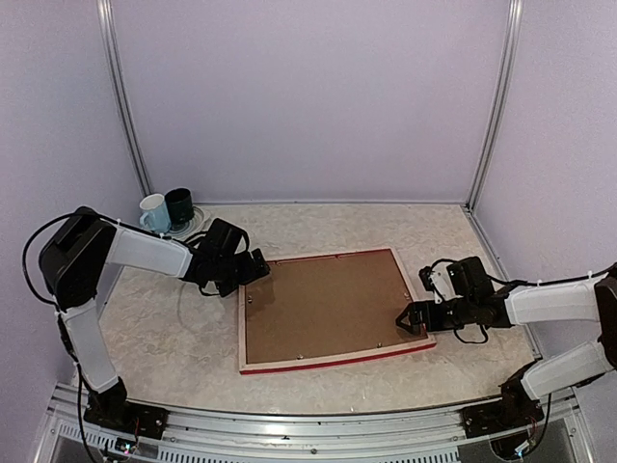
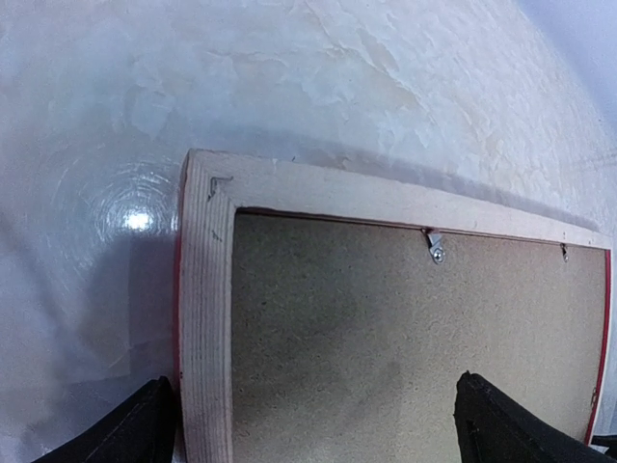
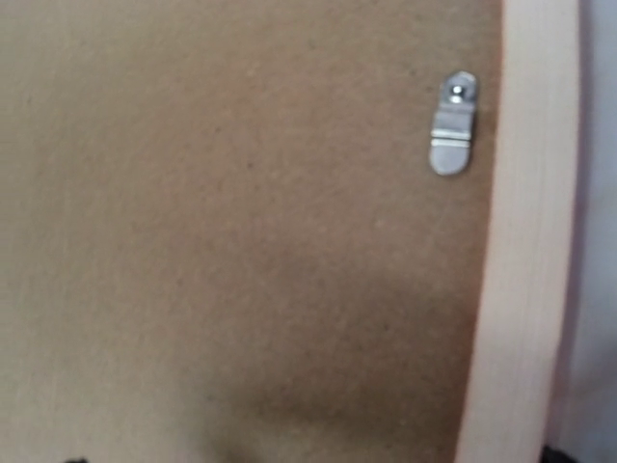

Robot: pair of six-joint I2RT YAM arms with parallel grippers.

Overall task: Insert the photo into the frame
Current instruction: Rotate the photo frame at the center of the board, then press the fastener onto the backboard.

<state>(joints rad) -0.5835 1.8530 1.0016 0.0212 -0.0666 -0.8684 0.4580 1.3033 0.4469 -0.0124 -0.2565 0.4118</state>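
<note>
The large thin rectangular wooden frame [image 1: 328,358] is lying face down near the middle of the pale marbled table [image 1: 174,328]. Its pale wood back is facing up and its red front is showing only as a thin line along the edges. A flat brown backing board [image 1: 323,304] is sitting inside it, with small silver turn clips [image 3: 451,123] lying on the board just inside the wooden rim. The photo is not showing in any view, and whether it is lying under the board cannot be told.

The left arm is reaching in from the left with its forearm running low across the table. The left gripper [image 1: 253,268] is hovering at the frame's far left corner. In the left wrist view its black fingers [image 2: 130,429] are standing spread wide, one outside the frame's left rail [image 2: 207,318] and the other over the board [image 2: 386,338], and they are gripping nothing.

The right arm is bending in from the right with its wrist level. The right gripper [image 1: 415,320] is hanging over the frame's near right corner, jaws parted fully and holding nothing. Its camera is looking down at a slant at the board [image 3: 241,193] and the pale rail [image 3: 525,241] from close above.

Well apart from the frame, at the far left of the table, a light blue mug [image 1: 154,212] and a dark mug [image 1: 179,206] are standing side by side.
</note>
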